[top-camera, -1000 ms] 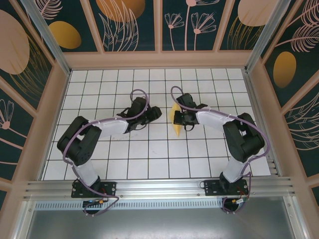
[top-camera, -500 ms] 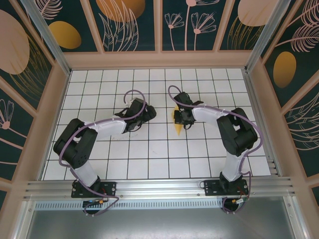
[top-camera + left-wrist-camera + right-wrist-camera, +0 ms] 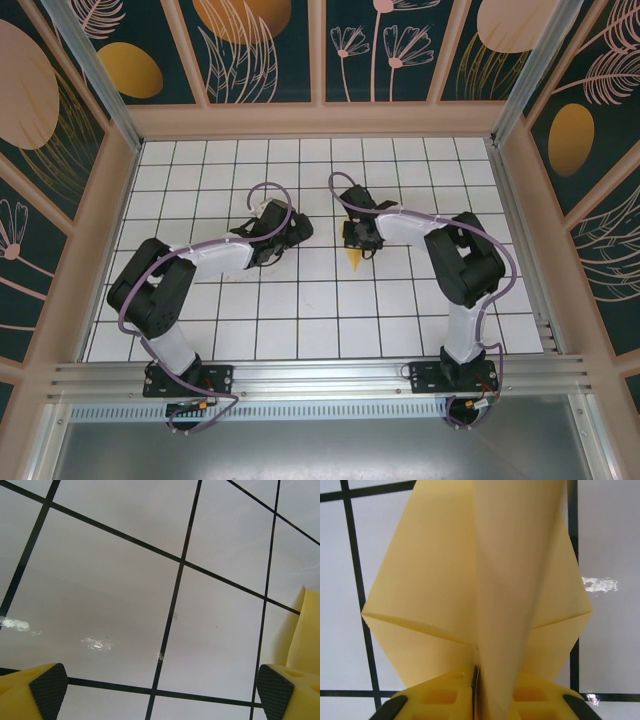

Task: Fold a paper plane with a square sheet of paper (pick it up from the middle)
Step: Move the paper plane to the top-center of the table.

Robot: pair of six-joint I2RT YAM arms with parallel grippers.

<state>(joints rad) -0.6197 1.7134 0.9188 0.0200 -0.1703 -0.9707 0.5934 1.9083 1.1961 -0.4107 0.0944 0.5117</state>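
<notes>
The left gripper (image 3: 298, 230), left of centre, has just spread wide over the white gridded tabletop (image 3: 110, 580), leaving the folded, pointed yellow paper sheet (image 3: 470, 580) pinched by the right gripper (image 3: 476, 692) alone, mid-fold.

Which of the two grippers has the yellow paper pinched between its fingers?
The right gripper: its jaws are shut on the folded yellow paper. The left gripper is wide open over the white tiles, holding nothing.

White gridded table (image 3: 300, 320), floral wall panels (image 3: 260, 50)
</notes>
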